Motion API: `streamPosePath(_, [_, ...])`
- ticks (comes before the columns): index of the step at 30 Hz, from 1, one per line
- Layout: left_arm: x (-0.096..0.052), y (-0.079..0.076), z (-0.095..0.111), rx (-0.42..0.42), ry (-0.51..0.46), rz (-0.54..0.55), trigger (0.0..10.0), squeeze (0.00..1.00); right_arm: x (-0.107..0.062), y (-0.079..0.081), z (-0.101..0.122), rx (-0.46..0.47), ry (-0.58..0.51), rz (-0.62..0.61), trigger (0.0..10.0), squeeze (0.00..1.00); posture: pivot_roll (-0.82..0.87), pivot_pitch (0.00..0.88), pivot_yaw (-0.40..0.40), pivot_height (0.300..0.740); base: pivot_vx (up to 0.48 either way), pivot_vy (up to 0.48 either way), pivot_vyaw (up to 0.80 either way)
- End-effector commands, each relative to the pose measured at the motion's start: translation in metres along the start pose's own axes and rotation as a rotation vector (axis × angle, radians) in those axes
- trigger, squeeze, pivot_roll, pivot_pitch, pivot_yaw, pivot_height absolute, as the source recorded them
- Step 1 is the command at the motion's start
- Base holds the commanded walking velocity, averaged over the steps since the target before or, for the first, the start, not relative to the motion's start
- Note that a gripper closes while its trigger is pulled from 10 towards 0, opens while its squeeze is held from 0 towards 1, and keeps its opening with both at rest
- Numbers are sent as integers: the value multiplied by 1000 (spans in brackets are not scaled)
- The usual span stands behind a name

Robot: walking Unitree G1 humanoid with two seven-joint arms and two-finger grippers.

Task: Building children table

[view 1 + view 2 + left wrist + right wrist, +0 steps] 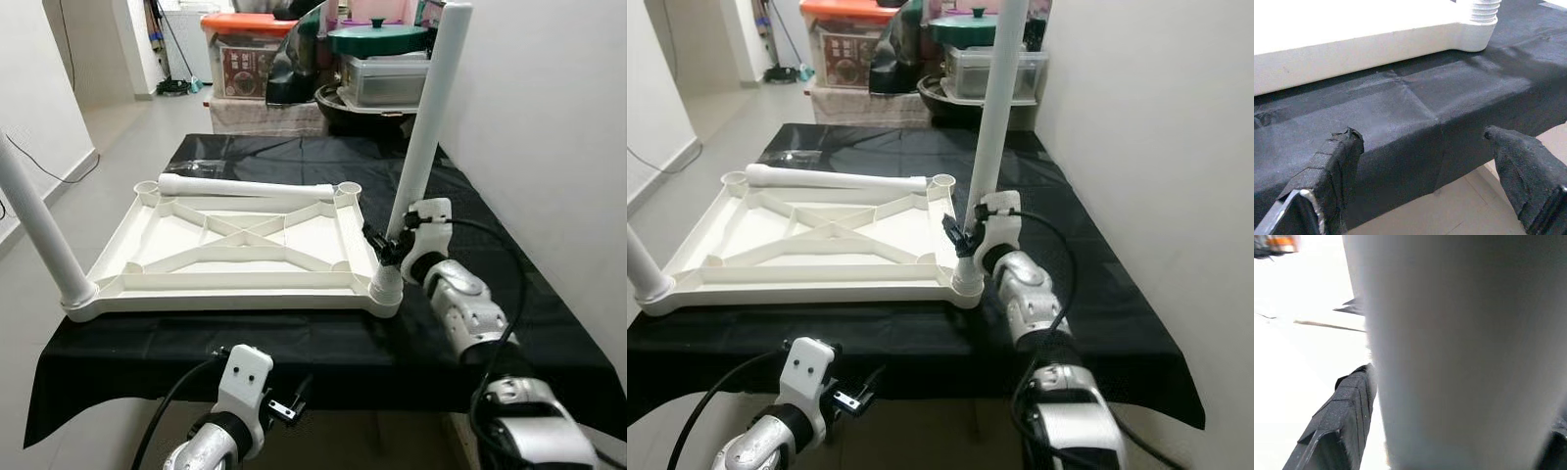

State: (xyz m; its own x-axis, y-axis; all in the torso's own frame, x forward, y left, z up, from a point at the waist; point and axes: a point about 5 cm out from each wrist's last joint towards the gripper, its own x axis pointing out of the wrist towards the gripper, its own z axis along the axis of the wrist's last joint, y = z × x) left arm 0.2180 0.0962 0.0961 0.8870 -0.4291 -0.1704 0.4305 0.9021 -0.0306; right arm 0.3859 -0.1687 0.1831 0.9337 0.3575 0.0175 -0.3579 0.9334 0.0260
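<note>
A white plastic table top [245,280] lies upside down on a black-clothed table [323,343]. One white leg [429,122] stands upright in its near right corner socket. My right gripper [390,247] is shut on this leg just above the socket; in the right wrist view the leg [1459,352] sits between the fingers [1347,406]. A second leg [37,223] stands in the near left corner. A third leg [245,185] lies loose along the far rim. My left gripper [1422,137] is open just in front of the table's front edge, holding nothing.
Behind the table stand storage boxes with an orange lid [247,23], a green-lidded pot [377,39] and a black bag. A white wall [549,137] runs close along the right side. Open floor [118,127] lies to the left.
</note>
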Motion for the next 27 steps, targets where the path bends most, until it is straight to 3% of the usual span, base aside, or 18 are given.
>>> streamPosePath(1, [0,0,-3,5,6,-3,10000,0,3,5,1,38,29,176,10000,0,70,0,-45,740,0,0,0])
streamPosePath(5, [0,0,-3,10,5,-3,10000,0,5,10,8,59,56,389,10000,0,76,0,-48,740,0,0,0])
streamPosePath(21, [-3,-3,-3,15,6,-1,10000,0,8,28,9,57,128,718,10000,0,116,0,-69,740,0,0,0])
streamPosePath(22, [-3,-3,-4,14,7,-1,10000,0,7,30,11,65,126,758,4980,0,119,0,-72,740,0,0,0])
streamPosePath(24, [-3,-3,-4,14,7,-1,10000,0,7,30,11,65,126,758,4980,0,119,0,-72,740,0,0,0])
streamPosePath(25, [-4,-4,-4,15,7,-2,10000,0,7,32,11,63,113,781,0,0,117,0,-70,740,0,0,0])
streamPosePath(27, [-4,-4,-4,15,7,-2,10000,0,7,32,11,63,113,781,0,0,117,0,-70,740,0,0,0])
